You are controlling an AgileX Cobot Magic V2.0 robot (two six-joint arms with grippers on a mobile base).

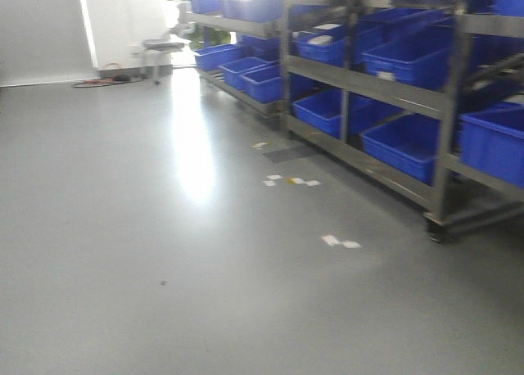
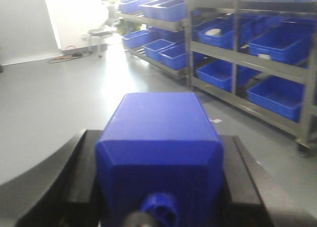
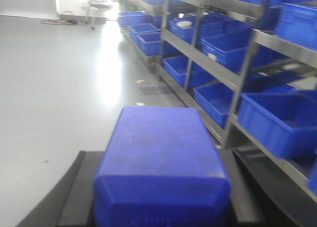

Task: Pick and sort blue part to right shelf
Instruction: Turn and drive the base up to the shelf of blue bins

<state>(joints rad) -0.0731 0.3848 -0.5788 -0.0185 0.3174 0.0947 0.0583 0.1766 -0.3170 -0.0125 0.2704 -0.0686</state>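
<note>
The blue part (image 3: 161, 152) fills the lower centre, clamped between the black fingers (image 3: 74, 197) of the right gripper (image 3: 159, 192). Beyond it lies glossy grey floor (image 3: 59, 88). On the right, a metal shelf rack (image 3: 241, 95) holds blue bins (image 3: 277, 120), and a stool (image 3: 97, 5) stands far back

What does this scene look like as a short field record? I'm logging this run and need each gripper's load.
left gripper: closed around knobbed blue block, round knob toward camera
right gripper: closed around second blue block, no knob visible
shelving: metal racks holding blue bins, right of front view
floor: grey, small white marks
</note>
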